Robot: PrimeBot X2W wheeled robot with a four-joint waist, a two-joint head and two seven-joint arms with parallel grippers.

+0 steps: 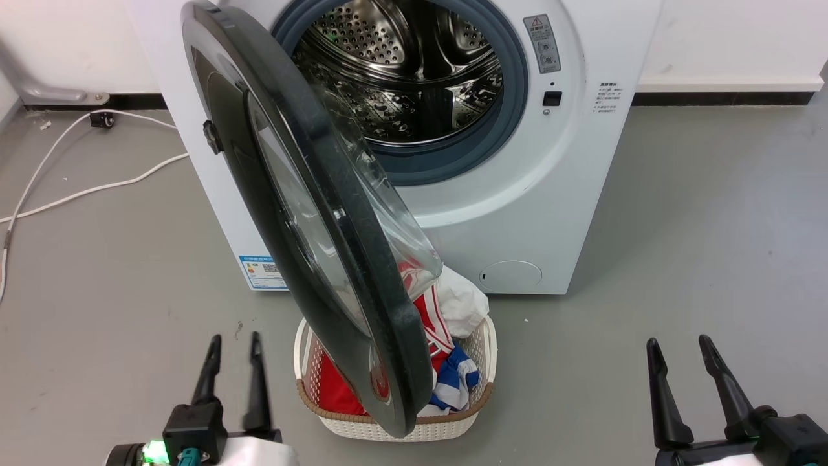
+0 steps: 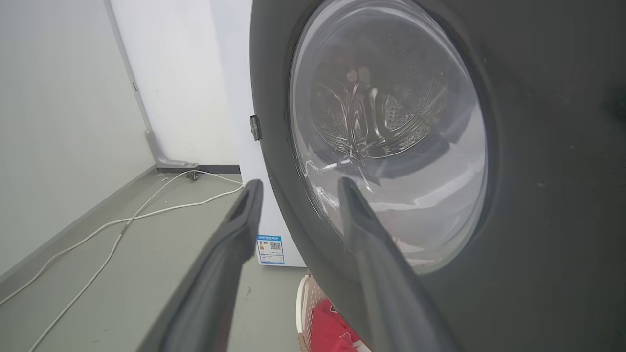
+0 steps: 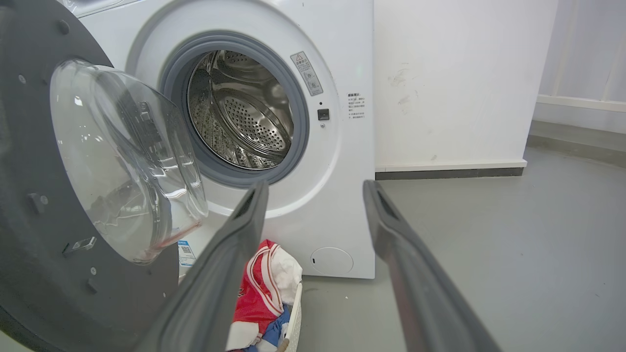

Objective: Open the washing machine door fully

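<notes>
The white washing machine [image 1: 517, 213] stands ahead with its steel drum exposed. Its washing machine door [image 1: 310, 213], a big black disc with a clear glass bowl, swings out toward me, hinged at the machine's left and roughly edge-on in the head view. In the left wrist view the door's [image 2: 538, 195] outer face looms close; the inner side of the door [image 3: 44, 220] with the bulging bowl appears in the right wrist view. My left gripper [image 1: 234, 340] is open at the lower left, left of the door, touching nothing. My right gripper [image 1: 679, 343] is open at the lower right, far from the door.
A white laundry basket [image 1: 394, 424] of red, white and blue clothes sits on the floor under the door's lower edge. White cables [image 1: 84, 188] trail across the grey floor at the left. Bare floor lies to the machine's right.
</notes>
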